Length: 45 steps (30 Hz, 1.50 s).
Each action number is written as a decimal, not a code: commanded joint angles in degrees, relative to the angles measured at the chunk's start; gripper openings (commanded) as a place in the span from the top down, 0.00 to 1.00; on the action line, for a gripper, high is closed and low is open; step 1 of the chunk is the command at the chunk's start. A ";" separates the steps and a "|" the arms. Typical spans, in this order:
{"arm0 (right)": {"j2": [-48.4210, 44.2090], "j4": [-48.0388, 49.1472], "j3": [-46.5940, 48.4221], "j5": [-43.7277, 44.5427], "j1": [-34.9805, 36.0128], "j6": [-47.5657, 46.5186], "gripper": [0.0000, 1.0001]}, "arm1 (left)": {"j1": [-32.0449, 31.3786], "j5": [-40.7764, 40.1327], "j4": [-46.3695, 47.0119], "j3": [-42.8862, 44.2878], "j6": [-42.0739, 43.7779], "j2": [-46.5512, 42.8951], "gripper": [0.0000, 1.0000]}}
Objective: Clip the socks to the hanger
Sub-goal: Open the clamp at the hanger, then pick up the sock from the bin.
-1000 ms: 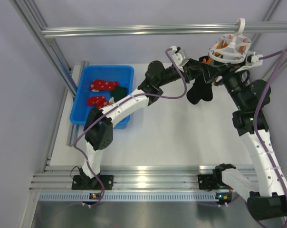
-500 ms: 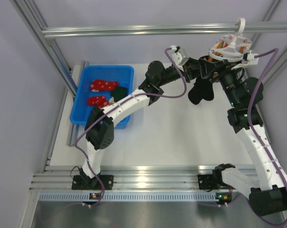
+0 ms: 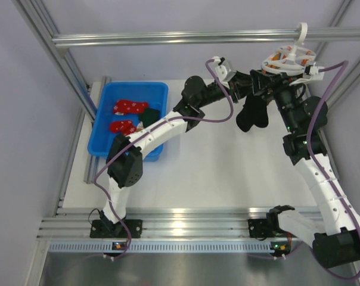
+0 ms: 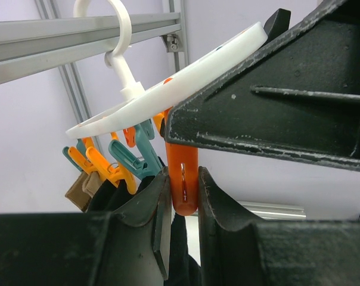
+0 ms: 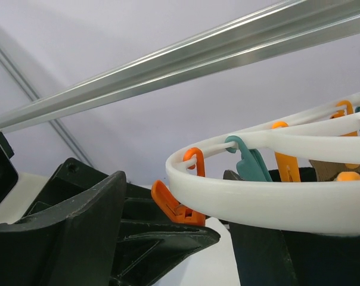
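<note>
The hanger [image 3: 289, 59] sits in the upper right of the overhead view; it is a white plastic ring, tilted out of level, and its hook [image 3: 301, 30] is looped over the aluminium bar [image 3: 168, 38] that crosses the top of the frame. Orange and teal pegs dangle under the ring; the left wrist view shows them close, with the teal pegs [image 4: 138, 156] and several orange ones bunched at left centre. A black sock [image 3: 251, 116] hangs below the ring, dark against the white table [image 3: 216, 167]; a scrap of brown fabric [image 4: 78, 190] shows among the pegs at the lower left of the left wrist view.

The other socks [image 3: 129, 107] lie well apart from the hanger, in the blue bin [image 3: 132, 86] at the left of the overhead view; two are red with white specks, and a dark green one lies just beside them.

The left gripper [image 4: 184, 199] is closed on one orange peg [image 4: 184, 179]; both fingers press against its sides at the lower centre of the left wrist view. The right gripper [image 3: 278, 77] is close under the ring; in its own wrist view the white rim crosses the gap between its fingers, and pegs hang from that rim. The fingers stand apart there, but I cannot tell whether they grip the rim.
</note>
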 commanded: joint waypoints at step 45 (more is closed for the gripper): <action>1.22 4.40 0.56 -1.88 -0.25 4.21 1.00 | 30.66 8.95 -47.46 -26.63 6.94 -33.23 0.35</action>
